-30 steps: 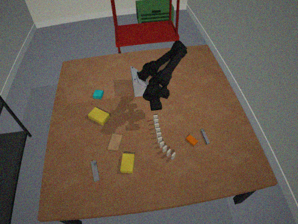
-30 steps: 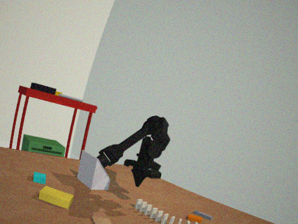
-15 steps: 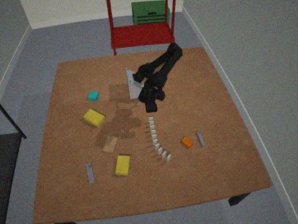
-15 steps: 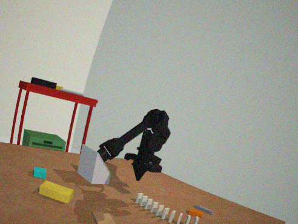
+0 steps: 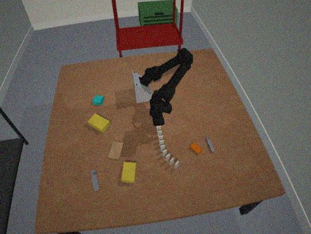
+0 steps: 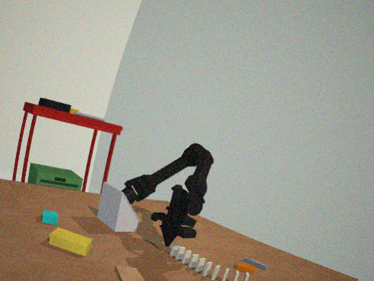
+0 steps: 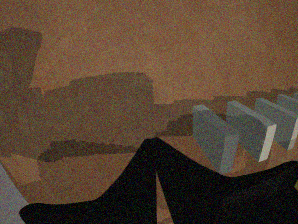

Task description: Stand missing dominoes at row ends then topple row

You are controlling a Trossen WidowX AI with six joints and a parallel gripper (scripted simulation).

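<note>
A curved row of several white dominoes (image 5: 162, 147) (image 6: 194, 260) stands upright on the brown table (image 5: 221, 177). The row's end nearest the arm base shows large in the wrist view, where its end domino (image 7: 212, 135) stands upright. My gripper (image 5: 158, 124) (image 6: 167, 244) (image 7: 151, 144) is shut and empty, pointing down, low over the table just beyond that end. In the wrist view a short gap shows between the fingertips and the end domino. In the top view the gripper partly covers that end.
Yellow blocks (image 5: 98, 123) (image 5: 129, 172) (image 6: 71, 241), a cyan block (image 5: 98, 100) (image 6: 50, 217), a tan flat piece (image 5: 115, 150) and a grey bar (image 5: 95, 180) lie on one side of the row. An orange block (image 5: 196, 148) (image 6: 245, 267) and another grey bar (image 5: 210, 145) lie on the other.
</note>
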